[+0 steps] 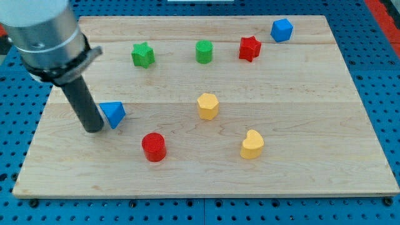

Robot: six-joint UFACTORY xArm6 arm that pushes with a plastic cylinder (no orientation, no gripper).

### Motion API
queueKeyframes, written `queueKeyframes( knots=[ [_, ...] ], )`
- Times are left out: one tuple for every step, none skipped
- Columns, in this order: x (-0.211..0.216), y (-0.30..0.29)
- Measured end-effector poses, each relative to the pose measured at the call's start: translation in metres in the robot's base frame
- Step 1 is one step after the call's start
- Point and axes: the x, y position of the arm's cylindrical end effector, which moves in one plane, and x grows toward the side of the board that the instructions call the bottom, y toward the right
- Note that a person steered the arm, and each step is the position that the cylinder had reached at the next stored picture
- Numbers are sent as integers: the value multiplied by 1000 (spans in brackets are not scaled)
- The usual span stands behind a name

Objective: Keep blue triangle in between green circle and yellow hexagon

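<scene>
— Wood, pale and planked: what else is on that desk (312, 169) of yours?

— Eight small blocks with a matte, faintly ribbed look, like printed plastic. The grain of the boards runs left to right, and around the desk lies a blue pegboard (381, 94) dotted with holes.

— And you?

— I have no fingers, so nothing on me opens, closes or grips. I end in a smooth dark round rod under a grey metal cylinder. My tip (94, 129) rests on the wood at the view's left, touching or just beside the left face of the blue triangle (113, 114).

— Which way does that triangle point?

— It is a low wedge. One corner aims toward the view's bottom, slightly right, and a flat edge runs across its top side. I cannot make out a clear long axis; it looks about as wide as it is tall.

— Where are its partners?

— The green circle (204, 51), a short ribbed cylinder, stands near the view's top centre. The yellow hexagon (208, 105) sits below it, mid-board. Both lie well to the right of the triangle, which is not between them.

— The rest?

— A green star (142, 55) at top left, a red star (249, 48) and a blue cube (282, 30) at top right, a red cylinder (153, 147) below the triangle, a yellow heart (252, 145) at lower right.
</scene>
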Motion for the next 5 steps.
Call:
queueKeyframes(
  knots=[
    [-6,15],
    [-13,38],
    [-13,43],
    [-13,40],
    [-13,25]
  ],
)
